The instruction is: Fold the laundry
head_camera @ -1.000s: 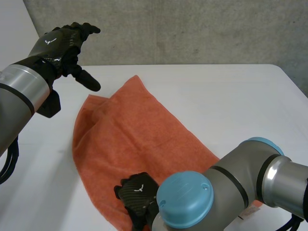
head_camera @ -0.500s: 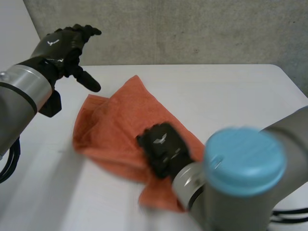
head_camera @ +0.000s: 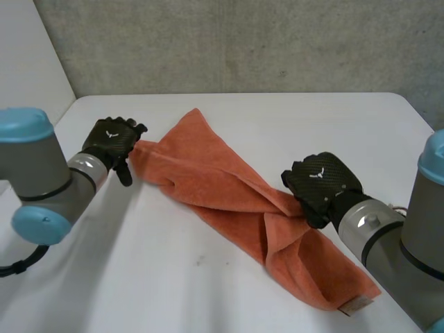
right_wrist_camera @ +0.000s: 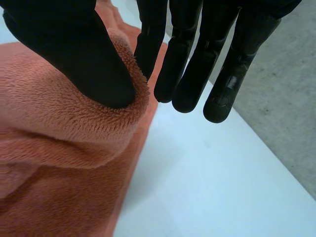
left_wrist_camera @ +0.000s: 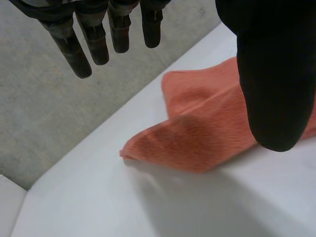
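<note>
An orange towel [head_camera: 208, 173] lies bunched in a diagonal band across the white table [head_camera: 333, 118]. My right hand [head_camera: 320, 184] is at the towel's right edge near its middle. In the right wrist view its thumb [right_wrist_camera: 74, 54] and a finger pinch a raised fold of the towel [right_wrist_camera: 59, 163]. My left hand [head_camera: 111, 142] is moving above the table by the towel's far left corner. In the left wrist view its fingers [left_wrist_camera: 84, 44] are straight and its thumb [left_wrist_camera: 269, 74] hovers over the towel [left_wrist_camera: 207, 133], holding nothing.
A small label [head_camera: 357, 305] shows at the towel's near right corner. A grey concrete wall [head_camera: 243, 41] runs behind the table's far edge. Bare tabletop lies in front of the towel and to its far right.
My right hand shut on the towel's near edge and swept it right, rolling the cloth into a band. My left hand dropped from mid-air toward the towel's left corner.
</note>
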You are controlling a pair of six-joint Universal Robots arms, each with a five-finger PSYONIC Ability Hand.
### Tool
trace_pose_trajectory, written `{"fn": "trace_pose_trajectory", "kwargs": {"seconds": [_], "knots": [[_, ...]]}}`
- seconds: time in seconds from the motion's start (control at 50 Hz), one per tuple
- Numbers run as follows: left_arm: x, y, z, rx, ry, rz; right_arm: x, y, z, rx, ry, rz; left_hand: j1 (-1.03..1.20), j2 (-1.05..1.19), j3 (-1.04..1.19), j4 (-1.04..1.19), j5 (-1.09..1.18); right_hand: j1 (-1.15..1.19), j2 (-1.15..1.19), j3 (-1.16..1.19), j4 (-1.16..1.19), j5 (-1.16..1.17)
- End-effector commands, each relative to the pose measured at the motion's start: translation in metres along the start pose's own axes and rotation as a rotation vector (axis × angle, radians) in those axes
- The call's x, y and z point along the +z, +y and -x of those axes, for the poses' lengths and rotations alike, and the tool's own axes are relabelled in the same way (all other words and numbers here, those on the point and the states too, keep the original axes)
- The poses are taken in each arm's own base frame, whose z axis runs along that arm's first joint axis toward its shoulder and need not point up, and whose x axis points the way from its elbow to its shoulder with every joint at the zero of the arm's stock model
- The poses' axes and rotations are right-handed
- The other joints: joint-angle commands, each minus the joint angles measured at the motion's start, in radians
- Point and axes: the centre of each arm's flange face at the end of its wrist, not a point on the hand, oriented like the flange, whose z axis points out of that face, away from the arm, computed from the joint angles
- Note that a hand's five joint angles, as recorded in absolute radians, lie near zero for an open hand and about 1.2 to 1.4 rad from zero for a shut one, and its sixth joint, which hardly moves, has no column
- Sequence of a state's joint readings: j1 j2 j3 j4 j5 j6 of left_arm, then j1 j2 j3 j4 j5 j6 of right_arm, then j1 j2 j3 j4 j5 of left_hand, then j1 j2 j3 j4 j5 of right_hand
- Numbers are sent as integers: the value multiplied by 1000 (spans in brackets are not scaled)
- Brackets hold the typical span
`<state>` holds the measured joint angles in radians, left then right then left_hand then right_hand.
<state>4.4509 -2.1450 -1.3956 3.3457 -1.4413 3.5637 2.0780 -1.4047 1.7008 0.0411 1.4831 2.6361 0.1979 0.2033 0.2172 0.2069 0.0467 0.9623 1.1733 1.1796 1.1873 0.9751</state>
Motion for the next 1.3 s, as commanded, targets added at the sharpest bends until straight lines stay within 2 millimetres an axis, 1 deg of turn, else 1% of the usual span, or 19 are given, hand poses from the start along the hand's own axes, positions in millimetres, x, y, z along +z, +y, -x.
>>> {"fn": "trace_pose_trajectory", "kwargs": {"seconds": [0.02,0.18,0.44,0.48,0.5,0.56,0.66,0.7,0.76,0.84,0.88,0.92,0.96,0.98,1.02,1.08,1.16,1.24,1.3], "knots": [[39,16,-4,7,-18,-85,-12,5,9,4,-53,-6,236,230,216,227,212,434,223,217,209,247],[59,30,-15,21,73,-70,-21,5,11,7,-63,-21,242,236,222,233,218,434,223,217,209,247],[66,50,-23,73,106,-36,-19,5,8,9,-54,-21,268,262,249,259,245,434,223,217,209,247],[66,50,-24,75,108,-37,-19,4,7,9,-51,-23,367,362,348,358,344,434,223,217,209,247],[67,51,-24,74,110,-37,-18,4,7,9,-51,-23,629,624,610,621,606,434,223,217,209,247],[67,52,-24,75,108,-41,-15,4,0,14,-25,-25,1150,1145,1131,1141,1127,434,223,217,209,247],[65,40,-18,80,81,-69,-7,3,-20,22,46,-39,1198,1193,1179,1189,1175,434,223,217,209,247],[55,12,-5,91,38,-127,0,-3,-42,23,119,-64,1198,1193,1179,1189,1175,434,223,217,209,247],[42,-6,4,94,3,-160,4,-13,-63,25,184,-91,1198,1193,1179,1189,1175,434,223,217,209,247],[11,-41,14,100,-35,-211,6,-26,-84,18,238,-123,1198,1193,1179,1189,1175,434,223,217,209,247],[-12,-57,19,99,-49,-233,5,-32,-88,15,245,-131,1198,1193,1179,1189,1175,434,223,217,209,247],[-20,-61,19,100,-50,-239,5,-34,-90,12,245,-130,1198,1193,1179,1189,1175,434,223,217,209,247],[-49,-73,17,103,-47,-262,0,-42,-93,10,229,-112,1198,1193,1179,1189,1175,434,223,217,209,247],[-49,-73,17,103,-47,-262,-3,-45,-92,11,208,-91,1198,1193,1179,1189,1175,434,223,217,209,247],[-69,-80,16,111,-46,-279,-6,-44,-90,8,186,-58,1198,1193,1179,1189,1175,434,223,217,209,247],[-91,-72,10,106,-29,-239,-8,-35,-83,-18,124,38,1198,1193,1179,1189,1175,434,223,217,209,247],[-100,-49,-1,94,20,-136,1,-12,-68,-70,22,174,1198,1193,1179,1189,1175,434,223,217,209,247],[-100,-30,-8,80,57,-44,13,8,-60,-109,-37,264,1198,1193,1179,1189,1175,434,223,217,209,247],[-91,-9,-13,71,89,46,23,17,-57,-108,-61,286,1198,1193,1179,1189,1175,434,223,217,209,247]]}}
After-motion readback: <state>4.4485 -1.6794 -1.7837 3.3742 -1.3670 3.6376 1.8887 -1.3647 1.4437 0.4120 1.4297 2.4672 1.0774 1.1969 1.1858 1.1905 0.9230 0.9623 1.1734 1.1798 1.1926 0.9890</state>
